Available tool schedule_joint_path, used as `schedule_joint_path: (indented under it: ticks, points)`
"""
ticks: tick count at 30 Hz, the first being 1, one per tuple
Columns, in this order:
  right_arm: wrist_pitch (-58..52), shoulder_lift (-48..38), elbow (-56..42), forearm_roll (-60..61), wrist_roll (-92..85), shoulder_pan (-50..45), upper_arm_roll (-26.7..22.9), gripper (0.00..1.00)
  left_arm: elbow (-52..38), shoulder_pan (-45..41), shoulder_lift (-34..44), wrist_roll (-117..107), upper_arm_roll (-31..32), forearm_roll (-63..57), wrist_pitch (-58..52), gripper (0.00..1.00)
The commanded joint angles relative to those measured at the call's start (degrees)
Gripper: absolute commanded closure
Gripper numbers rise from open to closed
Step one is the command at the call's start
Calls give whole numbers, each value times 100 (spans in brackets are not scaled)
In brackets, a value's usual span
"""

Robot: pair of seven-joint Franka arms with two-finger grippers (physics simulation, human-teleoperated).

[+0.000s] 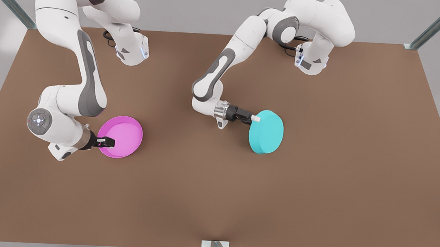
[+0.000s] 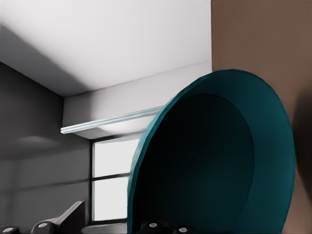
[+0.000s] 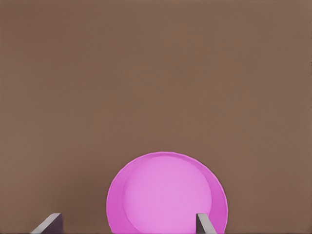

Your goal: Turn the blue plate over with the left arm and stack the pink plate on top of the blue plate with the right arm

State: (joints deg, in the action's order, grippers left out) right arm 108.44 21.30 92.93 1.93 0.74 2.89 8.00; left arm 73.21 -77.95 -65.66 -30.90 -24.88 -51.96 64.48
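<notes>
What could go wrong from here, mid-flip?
1. The left gripper holds the blue plate by one spot on its rim, with the plate tilted well off the table; it may pivot or slip before it lands open side up.
2. The right gripper is at the pink plate's near rim with its fingers apart; closing off-centre may push the plate instead of gripping it.
</notes>
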Motion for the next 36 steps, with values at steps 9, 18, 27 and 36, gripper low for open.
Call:
schedule_joint_path:
  ticks: [9,18,27,36]
  points:
    - [872,-302,1008,-70,-205,1310,1019,0,-166,-273,27,-2104,-658,2119,943,0]
    - [2049,234,1491,9,-627,2567,1661,0,-263,-502,18,-4503,-1450,3693,1980,0]
    - [2858,806,1799,-17,-1260,3200,1969,0,-377,-668,27,-5339,-2276,5222,2455,0]
    - [4132,1122,2563,-61,-1752,4246,2813,0,-360,-458,1749,-3160,-2874,6576,1717,0]
